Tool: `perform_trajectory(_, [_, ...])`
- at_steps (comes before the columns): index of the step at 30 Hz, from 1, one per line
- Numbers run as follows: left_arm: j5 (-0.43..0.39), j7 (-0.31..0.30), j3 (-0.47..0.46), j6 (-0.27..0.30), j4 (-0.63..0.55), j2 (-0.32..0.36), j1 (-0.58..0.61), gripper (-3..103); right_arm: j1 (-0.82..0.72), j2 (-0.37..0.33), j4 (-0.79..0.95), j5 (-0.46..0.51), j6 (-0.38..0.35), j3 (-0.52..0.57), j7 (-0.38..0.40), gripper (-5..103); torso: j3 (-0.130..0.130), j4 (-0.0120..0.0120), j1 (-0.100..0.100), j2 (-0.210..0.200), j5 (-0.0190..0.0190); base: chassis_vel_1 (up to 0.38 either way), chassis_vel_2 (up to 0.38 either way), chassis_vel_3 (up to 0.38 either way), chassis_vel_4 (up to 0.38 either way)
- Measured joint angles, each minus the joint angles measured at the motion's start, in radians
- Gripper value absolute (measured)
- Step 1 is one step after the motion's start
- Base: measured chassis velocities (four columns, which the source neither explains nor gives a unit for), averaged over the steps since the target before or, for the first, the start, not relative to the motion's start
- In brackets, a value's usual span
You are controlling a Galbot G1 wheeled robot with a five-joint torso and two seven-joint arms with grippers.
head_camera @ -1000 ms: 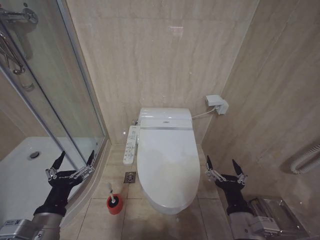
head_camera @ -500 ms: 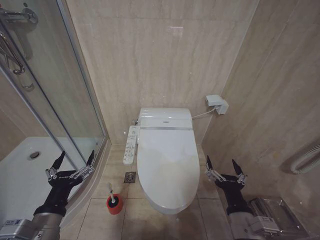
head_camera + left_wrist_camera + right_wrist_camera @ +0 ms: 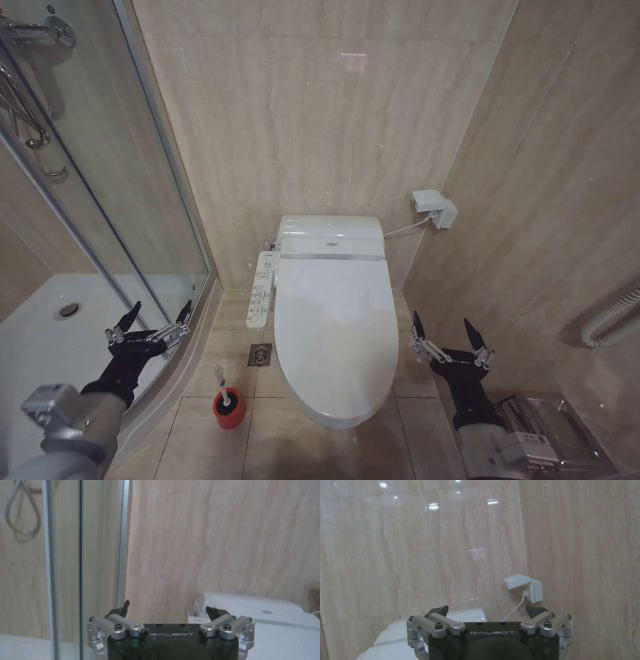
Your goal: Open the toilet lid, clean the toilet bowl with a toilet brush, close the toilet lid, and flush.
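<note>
Head view puts the lid [image 3: 335,330] shut flat over the bowl [image 3: 345,418], dead centre ahead of you, hinged at the back under the tank unit [image 3: 331,238]. Nothing is started yet; opening it is your first step.

Your left gripper [image 3: 150,328] hangs in the air in front of the glass shower door [image 3: 150,200], above the shower tray's [image 3: 40,350] edge, fingers spread wide and holding nothing. Your right gripper [image 3: 450,340] hovers over the floor just right of the bowl, also spread and empty. Neither touches the toilet. In the left wrist view the left gripper [image 3: 170,612] points at the wall with the tank unit off to one side.

Judge the lid as light, stiff plastic, glossy and probably slippery, so a pinch on the top face will likely slide off. You would do better to take it at the front rim, where it overhangs the bowl, hooking a finger under the lip and lifting it on its hinge. It may have a damped hinge, so expect some resistance and do not force it. Keep clear of the control panel [image 3: 261,288] along the lid's left side.

The brush [image 3: 222,385] stands in its red cup [image 3: 229,410] on the floor left of the bowl, handle leaning up, near the floor drain [image 3: 260,354]. It looks slim and light; grip it high on the handle.
</note>
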Motion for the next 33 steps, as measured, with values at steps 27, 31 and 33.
perform_trajectory(27, [-0.027,0.175,0.097,-0.25,0.321,0.153,-0.166,98,0.0,0.0,0.0,0.0,0.0,0.0,0.0,100,0.0,0.0005,0.0,0.0,0.0001,0.0,0.0,0.0,0.0])
perform_trajectory(31, [-0.031,0.201,0.137,-0.293,0.403,0.187,-0.22,96,0.0,0.0,0.0,0.0,0.0,0.0,0.0,100,0.0,0.0005,0.0,0.0,0.0,0.0,0.0,0.0,0.0])
perform_trajectory(33, [-0.039,0.222,0.17,-0.318,0.471,0.218,-0.271,96,0.0,0.0,0.0,0.0,0.0,0.0,0.0,100,0.0,0.0006,0.0,0.0,0.0,0.0,0.0,0.0,0.0])
